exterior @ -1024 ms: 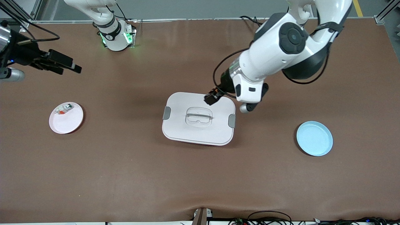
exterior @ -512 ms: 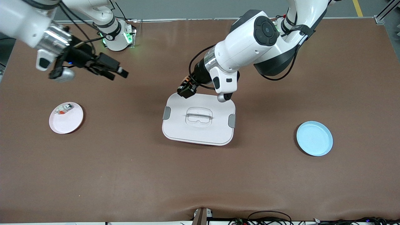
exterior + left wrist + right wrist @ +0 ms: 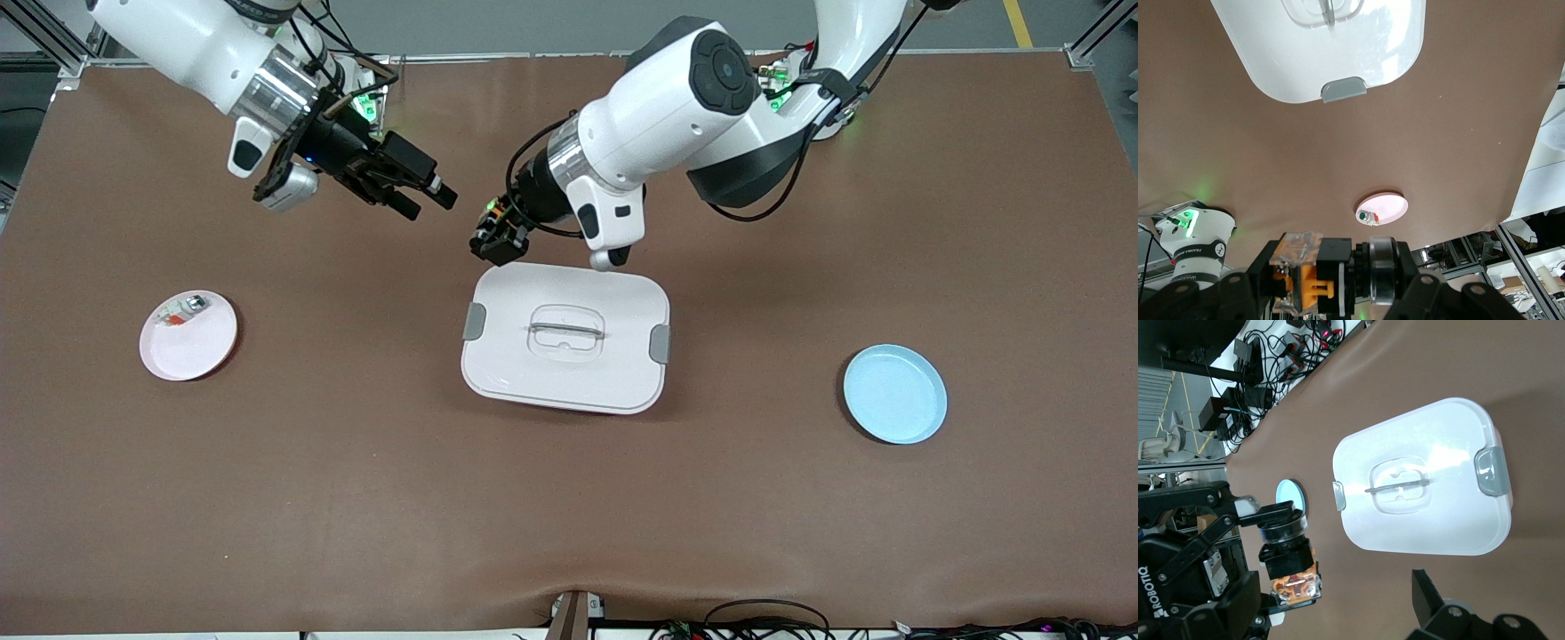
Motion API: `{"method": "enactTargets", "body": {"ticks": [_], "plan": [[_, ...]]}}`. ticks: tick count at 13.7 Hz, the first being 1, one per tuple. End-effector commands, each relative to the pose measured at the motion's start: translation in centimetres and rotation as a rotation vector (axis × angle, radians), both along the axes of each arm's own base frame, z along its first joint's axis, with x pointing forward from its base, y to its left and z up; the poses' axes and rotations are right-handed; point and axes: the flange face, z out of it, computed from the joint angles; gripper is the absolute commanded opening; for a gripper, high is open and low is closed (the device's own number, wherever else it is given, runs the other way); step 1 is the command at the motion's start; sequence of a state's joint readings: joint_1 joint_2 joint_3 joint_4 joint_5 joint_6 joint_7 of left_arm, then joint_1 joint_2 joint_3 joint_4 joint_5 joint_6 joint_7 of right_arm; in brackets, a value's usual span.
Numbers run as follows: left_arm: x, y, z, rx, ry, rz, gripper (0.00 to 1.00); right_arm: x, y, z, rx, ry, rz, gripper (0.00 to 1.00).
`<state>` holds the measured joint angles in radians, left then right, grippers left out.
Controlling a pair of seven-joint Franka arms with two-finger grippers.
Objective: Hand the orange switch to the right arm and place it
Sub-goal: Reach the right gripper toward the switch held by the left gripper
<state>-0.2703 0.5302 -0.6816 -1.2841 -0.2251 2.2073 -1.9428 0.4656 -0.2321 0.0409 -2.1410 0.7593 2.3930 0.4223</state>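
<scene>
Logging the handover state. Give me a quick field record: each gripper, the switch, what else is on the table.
left gripper: shut on the orange switch, over bare table just off the white lidded box
right gripper: open, empty, facing the left gripper with a gap between them
handover: not yet made
pink plate: toward the right arm's end, holds a small white-and-silver piece
blue plate: toward the left arm's end, empty

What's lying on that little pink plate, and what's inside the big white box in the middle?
On the pink plate lies a small white-and-silver piece with a red bit. The white box has its lid on, so its contents are hidden.
</scene>
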Motion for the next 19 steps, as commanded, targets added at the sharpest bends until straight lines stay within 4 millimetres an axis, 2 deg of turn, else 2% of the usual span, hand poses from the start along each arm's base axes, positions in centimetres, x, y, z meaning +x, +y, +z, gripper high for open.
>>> {"method": "enactTargets", "body": {"ticks": [1,7,11,16,17,19], "plan": [[-0.3,-1.1,0.8,-0.050,0.028,0.028,0.00,-0.4,0.0,-0.4,0.025,0.019,-0.012,1.00],[-2.2,-3.0,0.6,-0.049,0.050,0.011,0.00,-0.4,2.0,-1.9,0.014,0.049,0.021,1.00],[-2.4,-3.2,0.4,-0.045,0.049,0.007,0.00,-0.6,2.8,-2.4,0.010,0.060,0.032,1.00],[-2.4,-3.2,0.4,-0.045,0.049,0.007,0.00,-0.8,3.2,-1.6,0.013,0.041,0.053,1.00],[-2.4,-3.2,0.4,-0.045,0.049,0.007,0.00,-0.8,3.2,-1.5,0.013,0.039,0.057,0.97],[-2.4,-3.2,0.4,-0.046,0.048,0.008,0.00,-0.8,3.2,-1.5,0.003,0.030,0.065,0.69]]}}
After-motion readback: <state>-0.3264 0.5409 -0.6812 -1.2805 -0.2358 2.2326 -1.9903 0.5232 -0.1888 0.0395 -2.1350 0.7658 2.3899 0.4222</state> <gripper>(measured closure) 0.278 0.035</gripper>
